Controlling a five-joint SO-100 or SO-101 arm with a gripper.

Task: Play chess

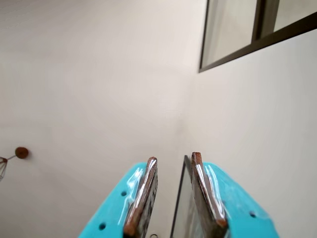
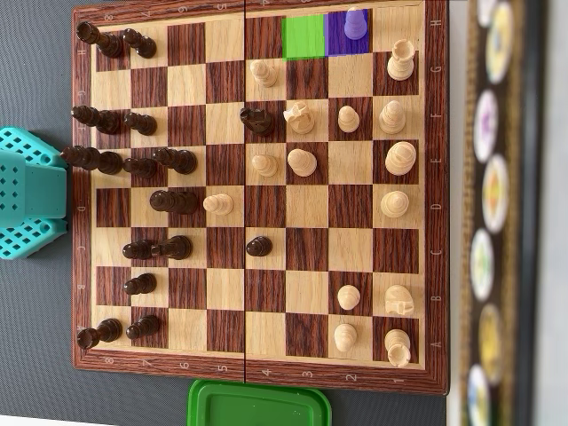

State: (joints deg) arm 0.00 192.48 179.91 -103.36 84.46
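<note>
A green plastic lid (image 2: 259,405) lies just below the chessboard's (image 2: 257,373) lower edge in the overhead view, and a blurred dark strip dotted with pale round shapes (image 2: 493,213) runs down the right side. The teal arm base (image 2: 31,193) sits at the board's left edge, touching its wooden frame, on a grey tabletop (image 2: 35,390).

The wrist view points up and away from the table: pale walls meet in a corner, a dark-framed window (image 1: 257,34) sits at upper right, and the small brown mount of a wire-cage lamp shows at left. The gripper (image 1: 173,161) rises from the bottom edge, its two brown-lined teal fingers (image 1: 143,196) held apart with nothing between them.

The board is dark and light wood, its pieces mid-game. Dark pieces crowd the left columns, with one dark piece (image 2: 256,120) and a dark pawn (image 2: 258,246) advanced to the middle. Light pieces hold the right half, and one light pawn (image 2: 217,204) stands beside the dark ranks. At the top right, one square is tinted green (image 2: 303,37) and its neighbour purple (image 2: 342,49), where a purple-tinted piece (image 2: 355,22) stands.
</note>
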